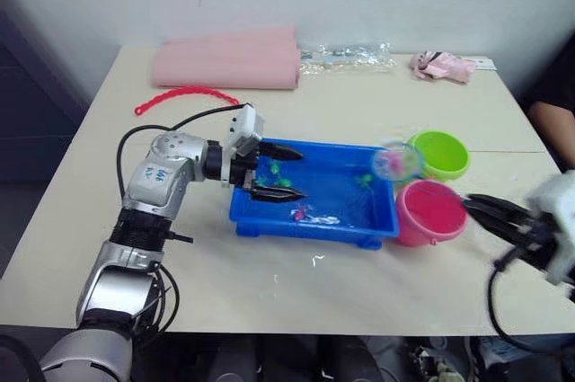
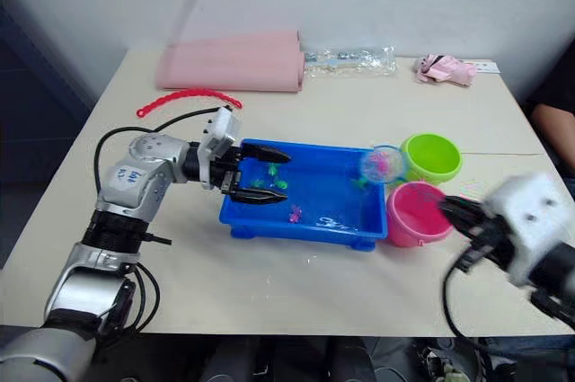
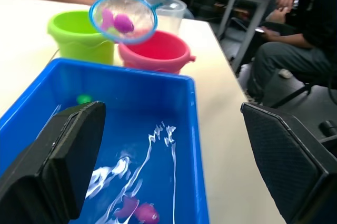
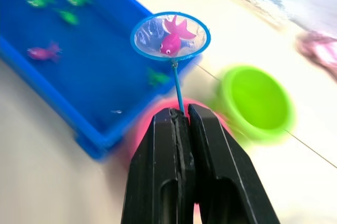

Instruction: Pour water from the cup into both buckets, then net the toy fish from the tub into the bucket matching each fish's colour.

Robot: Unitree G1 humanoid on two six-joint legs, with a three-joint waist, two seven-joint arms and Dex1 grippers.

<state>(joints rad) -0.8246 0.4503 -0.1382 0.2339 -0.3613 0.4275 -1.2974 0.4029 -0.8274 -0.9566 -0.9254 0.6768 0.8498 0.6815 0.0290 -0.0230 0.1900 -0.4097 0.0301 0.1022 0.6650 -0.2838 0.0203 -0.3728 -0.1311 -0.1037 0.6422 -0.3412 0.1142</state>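
The blue tub holds water, a pink toy fish and several green ones. At its right end stand the green bucket and the pink bucket. A clear cup sits to the right of the pink bucket. My right gripper is shut on the thin handle of the net. The net hovers over the tub's right end beside both buckets, with a pink fish in its mesh. My left gripper is open over the tub's left end, holding nothing.
A folded pink cloth, a red beaded strip, a clear plastic bag and a small pink bundle lie along the table's far side. A person's arm rests at the right edge; seated people are beyond it.
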